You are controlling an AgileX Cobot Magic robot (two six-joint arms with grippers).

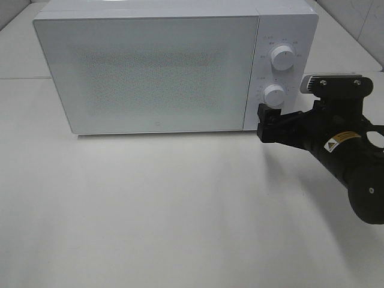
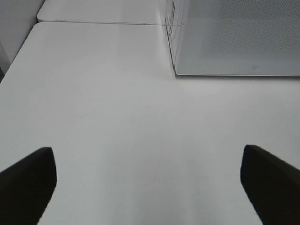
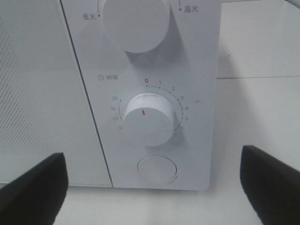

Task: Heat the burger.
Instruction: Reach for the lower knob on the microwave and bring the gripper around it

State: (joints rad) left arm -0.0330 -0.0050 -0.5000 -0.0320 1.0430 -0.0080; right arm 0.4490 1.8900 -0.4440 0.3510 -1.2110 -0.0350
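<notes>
Seen from the high camera, a white microwave [image 1: 150, 66] with 2 knobs stands door shut on the table [image 1: 150, 210], and the right gripper [image 1: 270, 120] hangs just before the timer knob [image 1: 275, 95]. In the left wrist view, the left gripper [image 2: 150, 187] is spread wide above the table. In the right wrist view, the jaws are spread, facing that knob and a round button [image 3: 157, 168]. Where the burger is cannot be told.

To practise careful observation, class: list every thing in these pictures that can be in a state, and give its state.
microwave door: shut.
timer knob: red mark at about 0.
upper knob: setting cannot be told.
round button: untouched.
right gripper: open, empty, facing the timer knob, apart from it.
left gripper: open, empty, over the table.
burger: not in view.
</notes>
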